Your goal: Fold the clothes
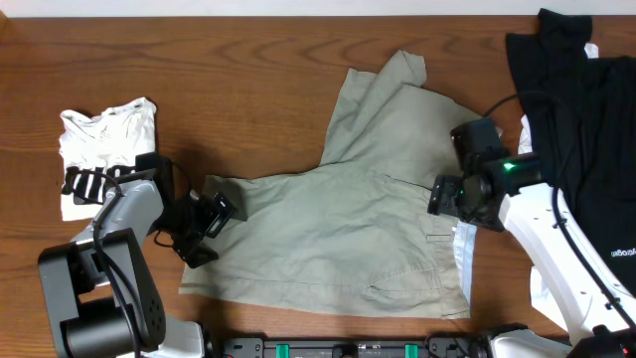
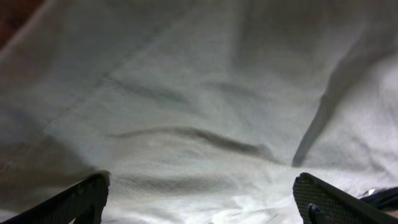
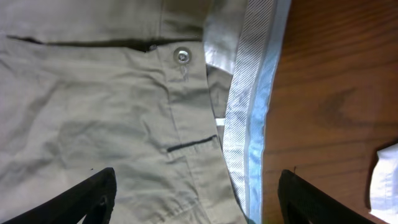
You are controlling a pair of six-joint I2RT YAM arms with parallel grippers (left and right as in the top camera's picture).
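Left gripper (image 1: 212, 221) at the shorts (image 1: 338, 234) edge, right gripper (image 1: 449, 197) over the waistband (image 3: 186, 112). All 2 sets of jaws were apart. Recommended pinching every layer.

The black two-finger claw (image 3: 196, 190) is spread wide over soft khaki-grey cotton shorts (image 3: 93, 112). A small round silver button (image 3: 181, 56) sits ahead of it. Outside one finger lies the brown wooden table (image 3: 329, 93).

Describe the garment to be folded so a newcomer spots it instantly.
On the wooden table, look at the centre. The khaki-grey shorts lie spread there, larger than the white tee at left, paler than the black garments at right.
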